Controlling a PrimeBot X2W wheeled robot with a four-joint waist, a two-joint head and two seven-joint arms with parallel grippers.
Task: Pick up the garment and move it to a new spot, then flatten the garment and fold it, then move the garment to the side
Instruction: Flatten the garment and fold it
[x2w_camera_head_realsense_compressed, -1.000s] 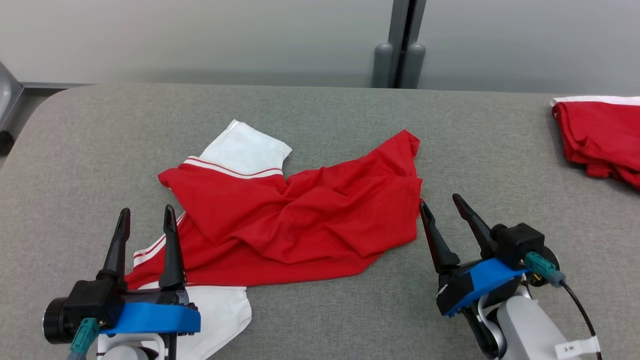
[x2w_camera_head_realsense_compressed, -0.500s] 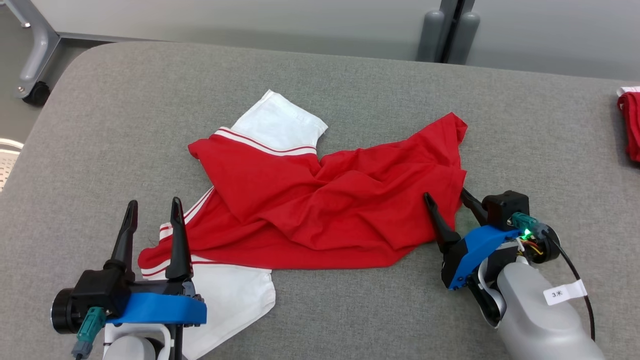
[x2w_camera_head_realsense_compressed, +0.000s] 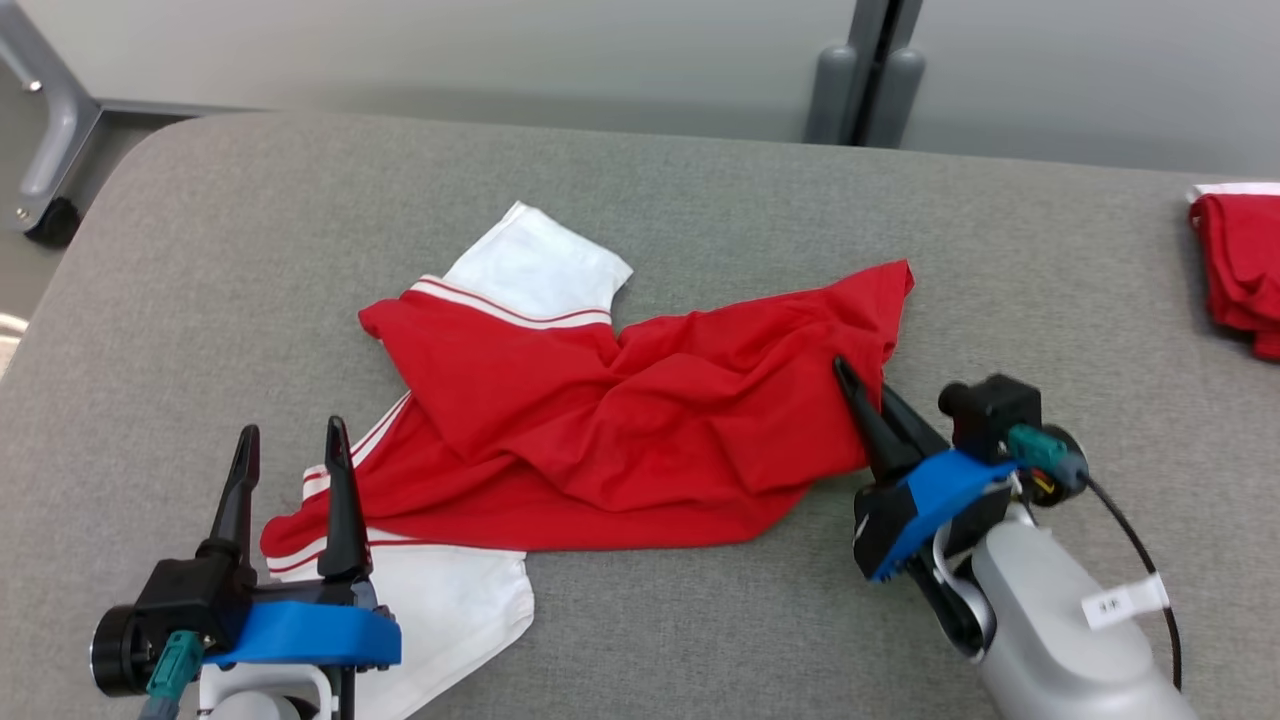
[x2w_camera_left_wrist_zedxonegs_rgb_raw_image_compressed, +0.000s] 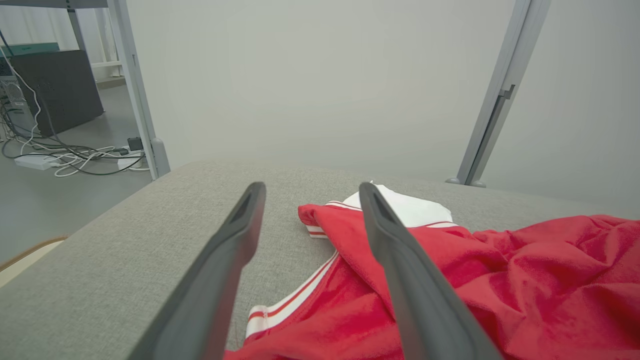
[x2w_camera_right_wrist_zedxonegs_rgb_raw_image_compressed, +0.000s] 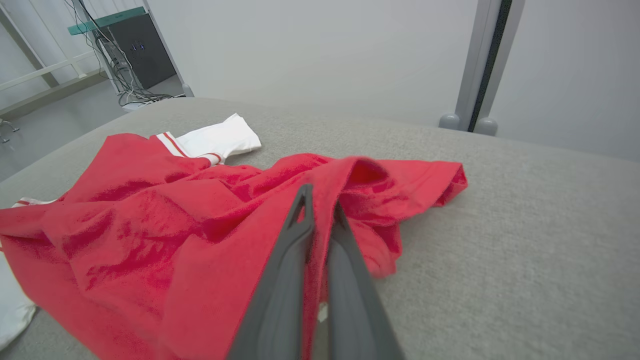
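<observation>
From the head, the red garment (x2w_camera_head_realsense_compressed: 620, 430) lies crumpled in the middle of the grey table (x2w_camera_head_realsense_compressed: 700, 190). Its far sleeve (x2w_camera_head_realsense_compressed: 535, 270), white with a red stripe, points toward the back edge. Its near sleeve (x2w_camera_head_realsense_compressed: 450, 610), also white, lies at the front left. The left gripper (x2w_camera_head_realsense_compressed: 291, 430) sits at the lower left with its two fingers spread wide and nothing between them. Its right finger stands over the striped edge of the garment. The right gripper (x2w_camera_head_realsense_compressed: 860, 385) is at the garment's right edge, fingers pressed together and pinching a fold of the red cloth. A second red cloth (x2w_camera_head_realsense_compressed: 1240, 260) lies at the table's far right edge, well apart from the garment. A grey post (x2w_camera_head_realsense_compressed: 865, 85) stands behind the table.

From the left wrist, the left gripper (x2w_camera_left_wrist_zedxonegs_rgb_raw_image_compressed: 311, 190) shows both dark fingers wide apart, with bare table (x2w_camera_left_wrist_zedxonegs_rgb_raw_image_compressed: 150, 235) between them. The garment (x2w_camera_left_wrist_zedxonegs_rgb_raw_image_compressed: 500, 280) fills the lower right and passes under the right finger. The far sleeve (x2w_camera_left_wrist_zedxonegs_rgb_raw_image_compressed: 410, 207) lies beyond it. Cables (x2w_camera_left_wrist_zedxonegs_rgb_raw_image_compressed: 75, 160) trail over the floor at the left, near a dark cabinet (x2w_camera_left_wrist_zedxonegs_rgb_raw_image_compressed: 55, 90).

From the right wrist, the right gripper (x2w_camera_right_wrist_zedxonegs_rgb_raw_image_compressed: 321, 200) has its fingers closed on a raised ridge of the garment (x2w_camera_right_wrist_zedxonegs_rgb_raw_image_compressed: 150, 225), with red cloth caught between them. The cloth spreads left across the table (x2w_camera_right_wrist_zedxonegs_rgb_raw_image_compressed: 525, 225), with the far sleeve (x2w_camera_right_wrist_zedxonegs_rgb_raw_image_compressed: 220, 140) beyond it. The post (x2w_camera_right_wrist_zedxonegs_rgb_raw_image_compressed: 480, 65) rises at the back.
</observation>
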